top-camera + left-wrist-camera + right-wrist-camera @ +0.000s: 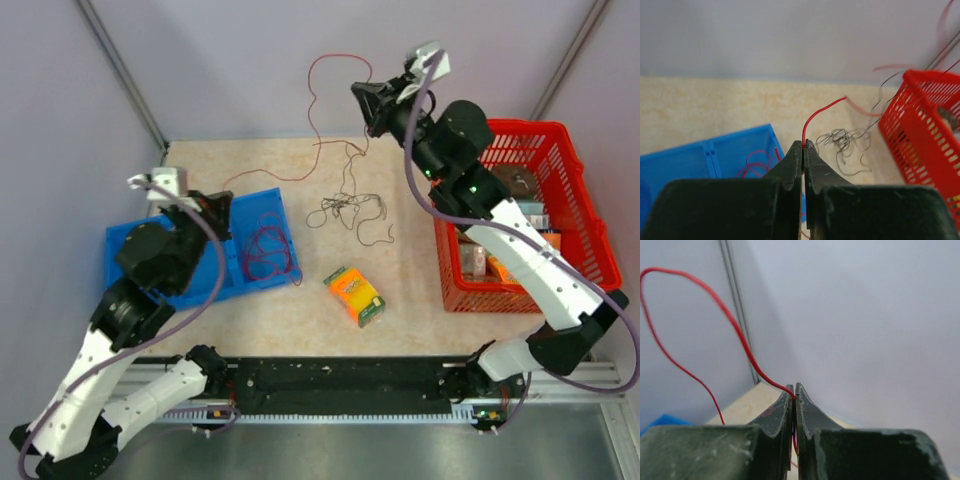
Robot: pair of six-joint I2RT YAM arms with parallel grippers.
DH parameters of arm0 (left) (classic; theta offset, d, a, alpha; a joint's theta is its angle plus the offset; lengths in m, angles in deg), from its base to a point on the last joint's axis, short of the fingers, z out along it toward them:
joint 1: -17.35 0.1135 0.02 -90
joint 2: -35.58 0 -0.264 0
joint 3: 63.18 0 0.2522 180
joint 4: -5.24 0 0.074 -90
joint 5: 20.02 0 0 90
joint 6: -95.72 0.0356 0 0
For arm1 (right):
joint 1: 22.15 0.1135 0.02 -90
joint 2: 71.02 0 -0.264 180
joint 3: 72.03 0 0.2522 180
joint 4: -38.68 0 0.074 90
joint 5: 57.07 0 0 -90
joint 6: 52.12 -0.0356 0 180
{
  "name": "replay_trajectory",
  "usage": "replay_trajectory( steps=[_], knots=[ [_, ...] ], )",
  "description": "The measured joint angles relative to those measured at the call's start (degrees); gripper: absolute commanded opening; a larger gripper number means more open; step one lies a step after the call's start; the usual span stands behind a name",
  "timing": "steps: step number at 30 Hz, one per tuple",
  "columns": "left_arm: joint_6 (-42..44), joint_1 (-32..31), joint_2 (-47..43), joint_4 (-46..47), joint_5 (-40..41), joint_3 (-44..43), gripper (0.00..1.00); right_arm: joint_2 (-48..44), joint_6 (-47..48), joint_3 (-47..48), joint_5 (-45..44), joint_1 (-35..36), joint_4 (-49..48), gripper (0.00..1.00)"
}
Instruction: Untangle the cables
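Observation:
A thin red cable [318, 110] runs from my left gripper [222, 205] across the table and loops up to my right gripper [368, 110], raised at the back. Both grippers are shut on it: the left wrist view shows it pinched at the tips [803, 145], the right wrist view shows the same [793, 392]. A blackish tangled clump of cable [345, 208] lies mid-table, with strands rising to the right gripper; it also shows in the left wrist view [840, 140]. A coiled dark red cable [265, 250] lies in the blue tray [130, 250].
A red basket [575, 215] with assorted items stands at the right, under the right arm. A small orange and green box [354, 295] lies near the table's front middle. Grey walls close the back and sides.

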Motion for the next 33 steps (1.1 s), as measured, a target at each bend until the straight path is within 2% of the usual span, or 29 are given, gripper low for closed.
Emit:
replay_trajectory(
  steps=[4, 6, 9, 12, 17, 21, 24, 26, 29, 33],
  knots=[
    [-2.27, -0.02, 2.75, -0.44, -1.57, 5.38, 0.0, -3.52, 2.03, -1.62, 0.46, 0.35, -2.67, 0.0],
    [-3.06, -0.02, 2.54, -0.2, -2.12, 5.75, 0.0, -2.54, 4.37, 1.16, 0.13, 0.63, -0.09, 0.0],
    [-3.8, 0.0, 1.14, 1.49, -2.64, 5.75, 0.0, 1.01, 8.7, 10.32, -1.86, 0.63, 5.33, 0.0],
    [-4.68, 0.0, -0.39, 2.43, -3.34, 5.75, 0.0, 0.83, 11.39, 14.16, -2.08, 0.46, 6.91, 0.0],
    [-5.92, 0.0, -2.75, 4.09, -3.85, 6.1, 0.0, -1.31, 11.32, 8.57, -1.38, -2.84, 5.95, 0.0],
    [-6.49, 0.0, -3.89, 4.09, -4.04, 6.84, 0.0, 5.44, 10.58, 4.87, -6.21, -5.86, 9.57, 0.0],
    [-6.43, 0.0, -3.89, 4.09, -4.5, 6.8, 0.0, 13.2, 8.46, 3.5, -4.7, -7.43, 18.38, 0.0],
    [-6.43, 0.0, -3.78, 4.09, -4.74, 6.75, 0.0, 15.15, 6.88, 4.28, -2.67, -7.58, 24.96, 0.0],
    [-6.51, 0.0, -3.67, 4.2, -5.16, 6.71, 0.0, 13.81, 4.81, 9.11, 0.44, -6.86, 28.46, 0.0],
    [-6.99, 0.0, -3.74, 5.29, -5.79, 7.1, 0.0, 2.75, 1.07, 8.39, 3.91, -5.7, 21.99, 0.0]
  ],
)
